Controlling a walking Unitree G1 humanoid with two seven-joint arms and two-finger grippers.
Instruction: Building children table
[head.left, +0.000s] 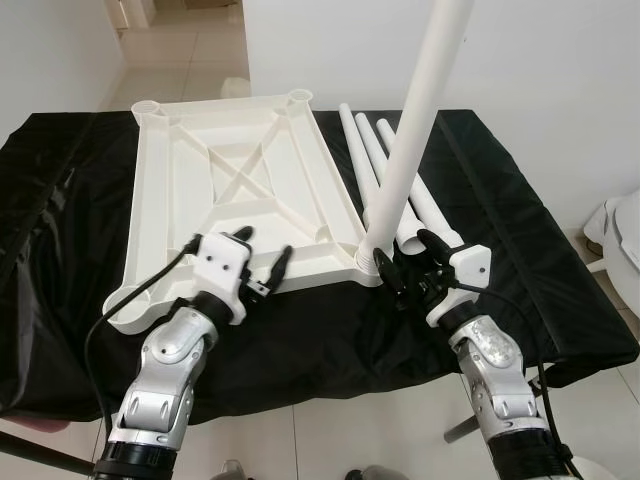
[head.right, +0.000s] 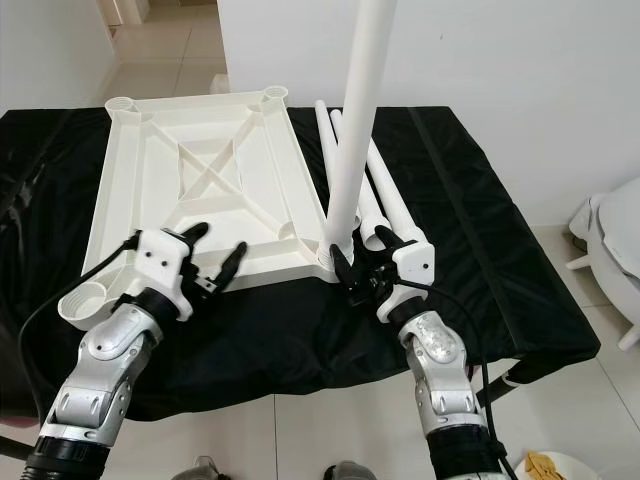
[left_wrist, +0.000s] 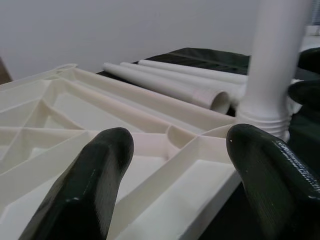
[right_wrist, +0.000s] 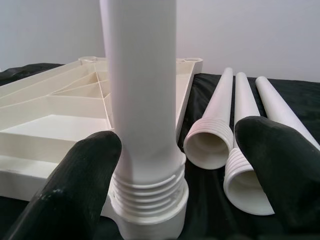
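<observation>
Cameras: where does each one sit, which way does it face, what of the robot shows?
Left eye, right eye: head stereo pair, looking down at the tabletop on the black cloth; both arms show.
Left wrist: along the left gripper, open over the tabletop edge.
Right wrist: along the right gripper, open just short of the upright leg; three loose legs beside.
Shared: tabletop, upright leg.

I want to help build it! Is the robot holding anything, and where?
Nothing is gripped. The right gripper is open just short of the threaded bottom of the upright leg. The left gripper is open over the tabletop's edge.
</observation>
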